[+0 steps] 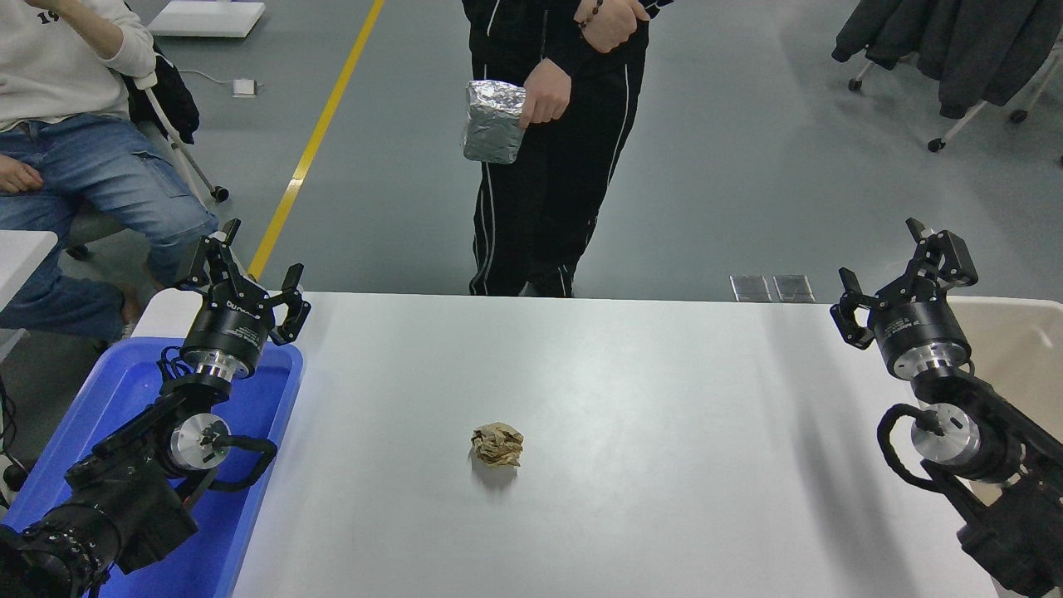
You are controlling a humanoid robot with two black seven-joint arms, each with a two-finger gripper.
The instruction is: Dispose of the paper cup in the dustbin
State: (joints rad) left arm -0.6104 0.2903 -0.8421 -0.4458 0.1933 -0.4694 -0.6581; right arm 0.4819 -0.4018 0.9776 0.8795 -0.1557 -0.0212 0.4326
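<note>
No paper cup shows in this view. The beige dustbin (1026, 332) stands at the table's right edge, largely hidden behind my right arm. My right gripper (897, 270) is open and empty, held above the table's far right corner, just left of the dustbin. My left gripper (249, 278) is open and empty, parked over the far end of the blue tray (124, 390) at the left.
A crumpled brown paper ball (497, 444) lies in the middle of the white table (623, 390). A person in black stands at the far side holding a foil-wrapped object (492, 121). Another person sits at the far left.
</note>
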